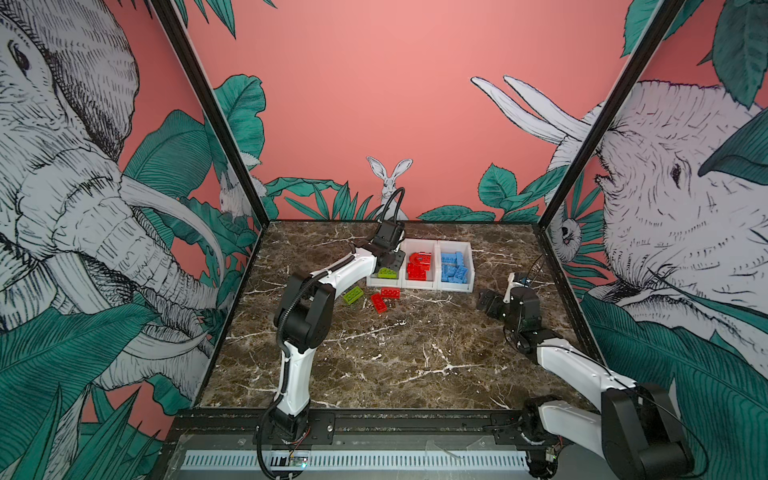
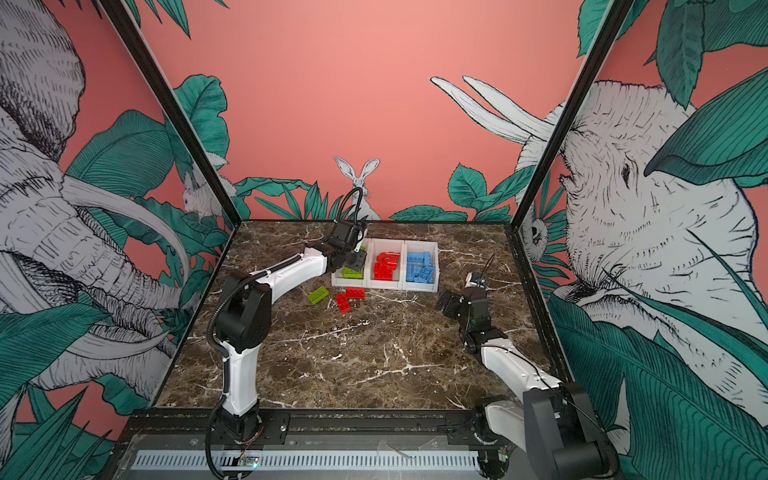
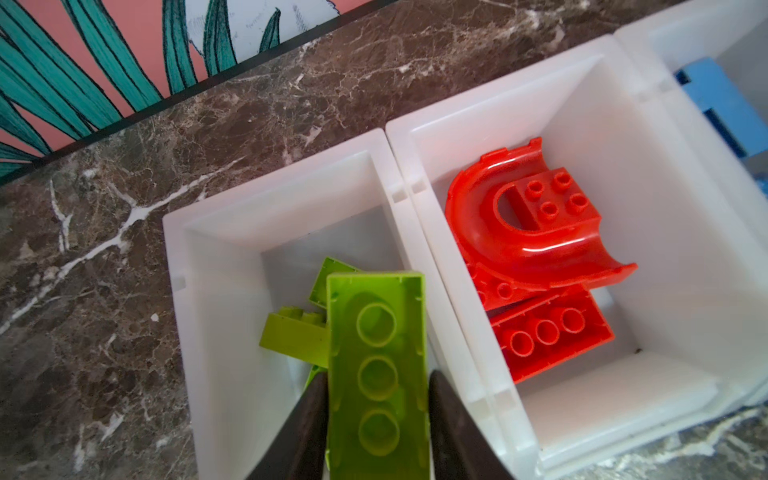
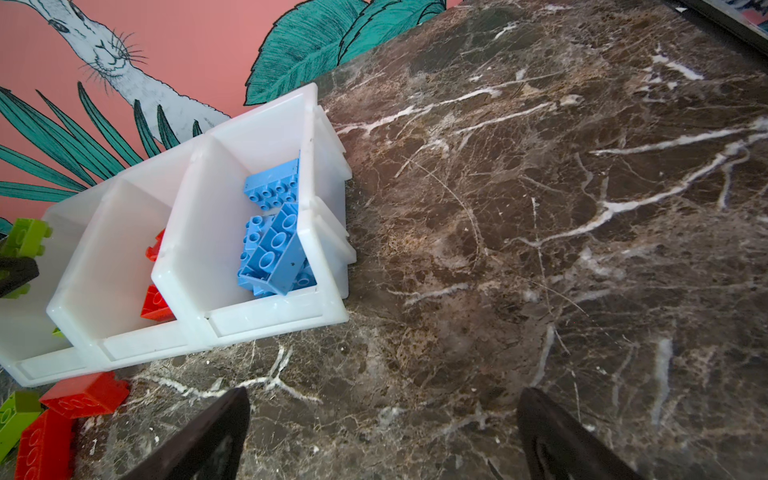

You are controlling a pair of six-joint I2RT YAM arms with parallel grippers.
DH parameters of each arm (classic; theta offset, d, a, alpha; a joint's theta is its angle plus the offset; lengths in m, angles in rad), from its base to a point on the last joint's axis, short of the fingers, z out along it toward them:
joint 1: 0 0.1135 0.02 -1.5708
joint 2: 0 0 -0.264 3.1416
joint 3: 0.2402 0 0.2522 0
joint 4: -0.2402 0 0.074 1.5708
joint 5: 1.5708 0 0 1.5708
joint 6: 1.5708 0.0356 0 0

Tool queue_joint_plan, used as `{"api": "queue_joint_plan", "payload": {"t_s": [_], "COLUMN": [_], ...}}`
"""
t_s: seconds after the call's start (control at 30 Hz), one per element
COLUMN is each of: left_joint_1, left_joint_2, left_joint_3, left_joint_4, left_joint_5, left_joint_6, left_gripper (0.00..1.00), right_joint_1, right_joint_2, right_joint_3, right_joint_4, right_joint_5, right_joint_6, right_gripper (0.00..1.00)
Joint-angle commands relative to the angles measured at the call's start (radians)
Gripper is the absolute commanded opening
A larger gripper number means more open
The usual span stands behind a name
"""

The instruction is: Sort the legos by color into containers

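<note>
The left gripper [image 3: 376,380] hung over the lime-green end compartment [image 3: 216,291] of the row of three joined white open-top plastic bins [image 1: 419,285]. Its dark fingers [image 3: 307,415] were clamped, as far as the wrist view showed, on the long sides of a lime green rectangular plastic brick [image 3: 374,316], hollow underside up. The right gripper [image 4: 384,392] waited low over the dark marble-patterned bench [image 1: 395,365], well apart from the row off its blue end, fingers wide apart and empty

Judged risks: the held brick was gripped near one end and hung close to the wall shared with the middle compartment [image 3: 623,166]. Let go there, it could strike that rim and tip in among the red curved arch piece [image 3: 519,232] and the red bricks beneath it, or bounce out onto the bench. The lime green bricks already inside [image 3: 295,340] lay tilted, so the new one might settle propped against a wall. Fingers withdrawn carelessly could catch the rim and drag the whole row

The light blue bricks [image 4: 270,249] filled the far end compartment [image 4: 249,324]. Near the row's front wall, off its green end, one loose lime green brick [image 1: 353,296] and two loose red bricks [image 1: 384,297] lay unsorted; the reds touched, so grasping one could shove the other

No brand, label or writing was readable anywhere; any stud lettering was too blurred to tell
</note>
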Motion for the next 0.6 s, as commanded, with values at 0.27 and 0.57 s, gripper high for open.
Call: {"api": "queue_joint_plan", "payload": {"t_s": [0.27,0.57], "left_joint_1": [0.006,0.03], "left_joint_2": [-0.176,-0.459], "left_joint_3": [-0.039,-0.37], "left_joint_4": [-0.089,-0.107], "left_joint_5": [-0.021,-0.086], "left_joint_6": [0.051,0.101], "left_gripper": [0.62,0.88], "right_joint_1": [-0.003,-0.003], "right_joint_2": [0.024,-0.02], "right_joint_3": [0.032,0.016], "right_joint_4": [0.026,0.009], "right_joint_5": [-0.026,-0.004], "right_joint_6": [-0.012,-0.014], "right_gripper": [0.98,0.98]}}
